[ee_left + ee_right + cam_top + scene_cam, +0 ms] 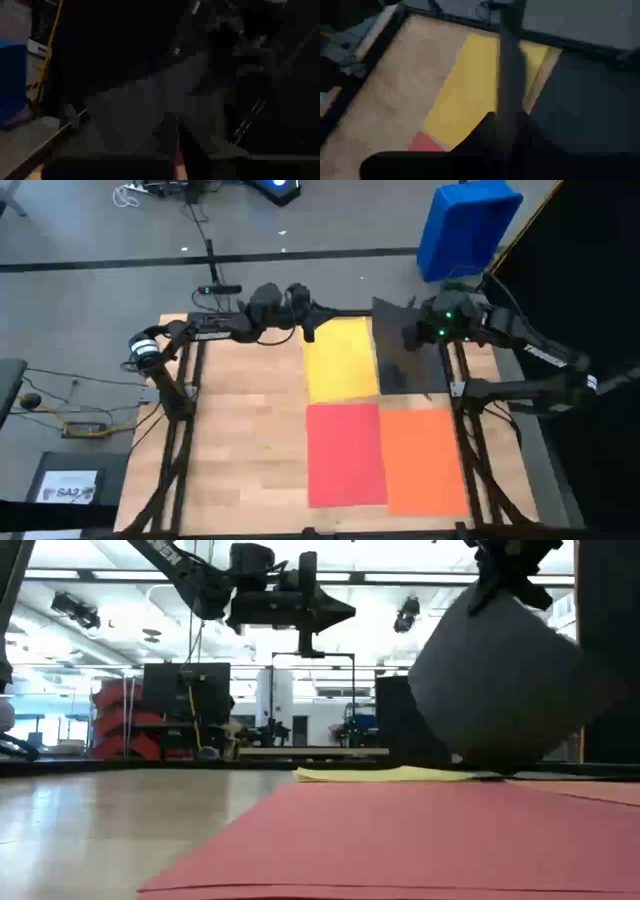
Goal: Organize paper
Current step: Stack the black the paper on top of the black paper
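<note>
Four sheets of paper are in the high view. The yellow sheet (340,360) lies flat at the far middle of the table, the red sheet (345,452) near the front, and the orange sheet (422,458) to the red one's right. The dark grey sheet (410,365) is right of the yellow one, and my right gripper (412,335) is shut on it. My left gripper (308,330) hovers shut above the yellow sheet's far left corner and touches nothing; in the low view this left gripper (306,615) points sideways, well above the table. My right gripper pinches the dark grey sheet between its two fingers at the sheet's far part (512,107), coming from above and slanting down. The far part is lifted and the sheet bulges in a curve (500,680) below the gripper. Its near end (490,765) stays down on the table.
A blue bin (465,225) stands beyond the table's far right corner. Bare wooden table (245,430) stretches left of the sheets. A dark box with a white label (68,485) and cables lie on the floor to the left. Black frame rails run along the table's sides.
</note>
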